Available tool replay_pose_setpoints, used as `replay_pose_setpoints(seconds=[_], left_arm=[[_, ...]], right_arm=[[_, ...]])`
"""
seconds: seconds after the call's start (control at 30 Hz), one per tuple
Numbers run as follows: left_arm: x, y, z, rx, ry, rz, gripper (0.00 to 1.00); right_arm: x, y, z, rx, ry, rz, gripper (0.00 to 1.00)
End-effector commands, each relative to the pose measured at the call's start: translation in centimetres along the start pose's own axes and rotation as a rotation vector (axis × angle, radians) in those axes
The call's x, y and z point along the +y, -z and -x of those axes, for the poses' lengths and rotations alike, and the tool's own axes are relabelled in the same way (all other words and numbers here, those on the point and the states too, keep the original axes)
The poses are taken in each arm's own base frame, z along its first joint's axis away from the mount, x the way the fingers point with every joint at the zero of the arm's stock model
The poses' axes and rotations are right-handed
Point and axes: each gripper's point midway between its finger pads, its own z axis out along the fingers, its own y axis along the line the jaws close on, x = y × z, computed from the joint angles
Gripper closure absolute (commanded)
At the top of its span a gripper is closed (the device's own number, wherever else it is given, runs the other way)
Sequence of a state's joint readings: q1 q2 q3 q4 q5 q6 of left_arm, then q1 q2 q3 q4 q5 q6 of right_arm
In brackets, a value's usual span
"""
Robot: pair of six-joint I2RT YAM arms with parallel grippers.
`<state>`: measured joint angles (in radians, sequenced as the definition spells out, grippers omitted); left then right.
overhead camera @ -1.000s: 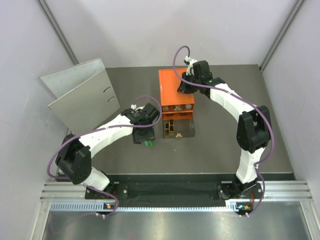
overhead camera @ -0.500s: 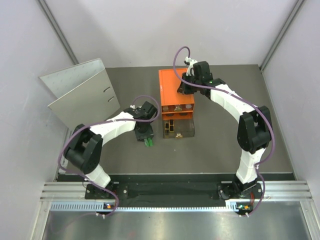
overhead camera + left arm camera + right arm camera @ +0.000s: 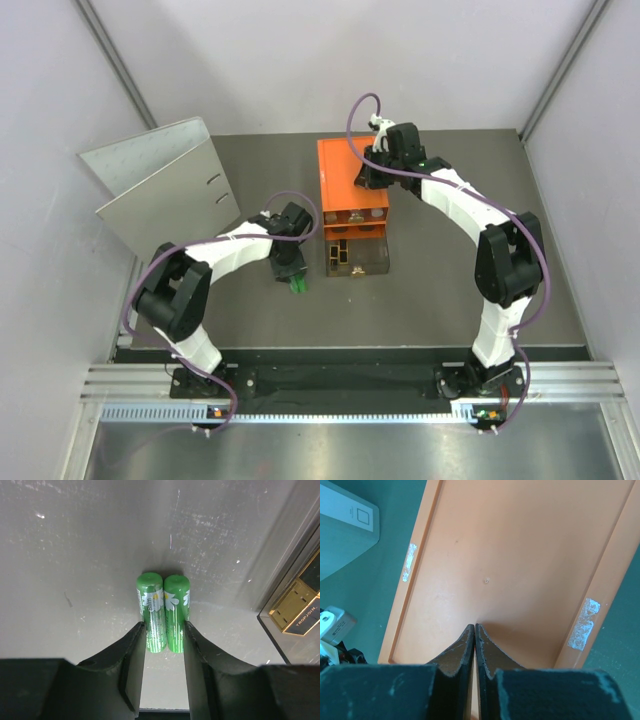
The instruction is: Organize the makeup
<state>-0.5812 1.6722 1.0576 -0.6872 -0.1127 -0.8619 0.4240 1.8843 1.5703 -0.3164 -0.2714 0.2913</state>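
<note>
Two green tubes lie side by side low over the grey table, left of the orange box's open clear drawer; they also show in the top view. My left gripper has its fingers against the outer sides of the pair's near ends. Two black-gold flat cases sit in that drawer, and one shows in the left wrist view. My right gripper is shut and empty, its tips resting on the orange box's top. The peach bottle and the sticks are not visible.
The orange box stands mid-table at the back. An open grey binder lies at the back left, and its corner shows in the right wrist view. Grey walls close in the table on three sides.
My left arm's elbow has swung inward, and the gripper with the green tubes has shifted slightly toward the back. The right arm has not moved.
</note>
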Motion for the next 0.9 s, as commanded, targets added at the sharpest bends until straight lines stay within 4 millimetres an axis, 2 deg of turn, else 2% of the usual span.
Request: replay_pose_setpoints(seconds=[0.0,0.63,0.77,0.83,0.87], left_arm=[[0.4,-1.7,-0.4,0.018,-0.012,0.014,0.61],[0.6,-4.1,-1.1,0.082,-0.074,0.069,0.57],[0.8,-4.6,-1.4,0.098,-0.086,0.077,0.59],[0.8,-4.6,-1.2,0.093,-0.089,0.074,0.62],[0.6,-4.4,-1.1,0.085,-0.091,0.069,0.68]], right_arm=[[-2.1,0.1,-4.7,0.152,-0.033,-0.062,0.97],[-2.0,0.0,-4.4,0.150,-0.028,-0.058,0.97],[-2.1,-0.1,-4.5,0.154,-0.026,-0.059,0.97],[-2.0,-0.1,-4.5,0.155,-0.024,-0.057,0.97],[-2.0,-0.1,-4.4,0.153,-0.026,-0.058,0.97]])
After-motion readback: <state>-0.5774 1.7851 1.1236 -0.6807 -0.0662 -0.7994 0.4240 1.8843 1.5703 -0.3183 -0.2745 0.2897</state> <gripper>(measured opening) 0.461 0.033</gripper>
